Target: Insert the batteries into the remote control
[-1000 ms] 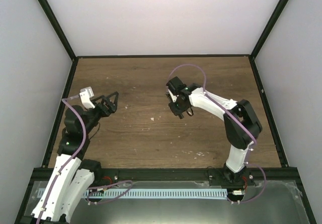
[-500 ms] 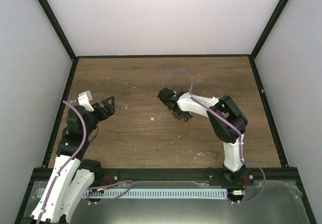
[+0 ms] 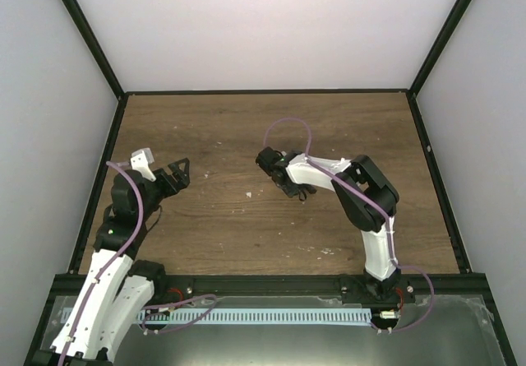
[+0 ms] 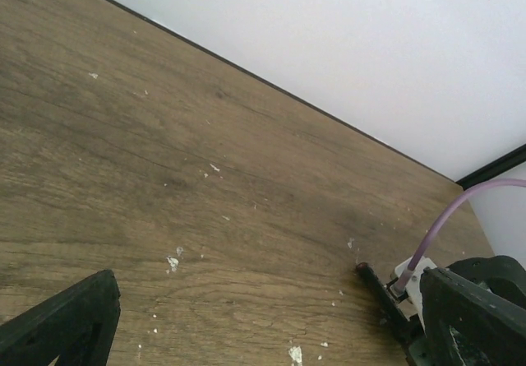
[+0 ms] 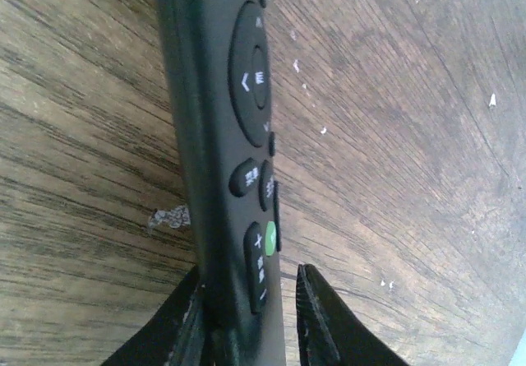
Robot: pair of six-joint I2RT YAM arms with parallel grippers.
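Observation:
The remote control [image 5: 222,136], a slim black bar with buttons, stands on its long edge on the wood table, running away from my right gripper [image 5: 246,317]. The jaws straddle its near end. The left finger touches its back, and a small gap shows between the right finger and the button face. In the top view the right gripper [image 3: 291,185] is low at the table's middle. My left gripper [image 3: 177,171] hovers open and empty at the left. The remote's far tip [image 4: 370,280] shows in the left wrist view. The batteries are out of view.
Small white specks of debris [image 4: 173,261] lie scattered over the wood table [image 3: 246,127]. A speck of debris [image 5: 168,216] lies beside the remote. Black frame posts and white walls bound the table on three sides.
My right gripper has turned and come down to the table with the remote. My left gripper has drawn back slightly toward the left edge.

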